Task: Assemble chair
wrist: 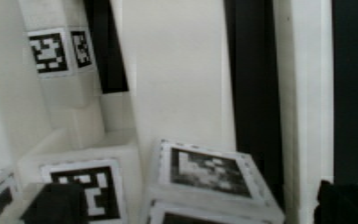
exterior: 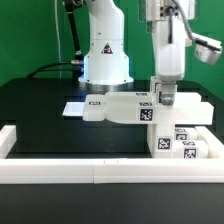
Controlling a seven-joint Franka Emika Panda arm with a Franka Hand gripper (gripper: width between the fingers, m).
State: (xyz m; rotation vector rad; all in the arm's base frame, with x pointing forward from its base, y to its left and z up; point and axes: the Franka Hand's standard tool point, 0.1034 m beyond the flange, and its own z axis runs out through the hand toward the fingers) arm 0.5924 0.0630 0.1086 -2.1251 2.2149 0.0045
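The chair's white tagged pieces lie on the black table. Two long white bars lie side by side in the middle, raised on an upright piece, and small cubes (exterior: 178, 143) cluster at the exterior view's right by the rail. My gripper (exterior: 163, 100) hangs straight down over the bars' right end. In the wrist view my gripper (wrist: 197, 205) is open, with a dark fingertip (wrist: 51, 203) at each side. A tilted tagged piece (wrist: 211, 170) and another tagged face (wrist: 83, 182) lie below, between the fingertips. A long white piece with a tag (wrist: 55, 52) runs beyond them. I cannot tell if the fingers touch anything.
White border rails (exterior: 100, 170) run along the front and the exterior view's right side. The robot base (exterior: 105, 60) stands at the back. A thin white sheet, the marker board (exterior: 72, 108), lies left of the bars. A green wall is behind.
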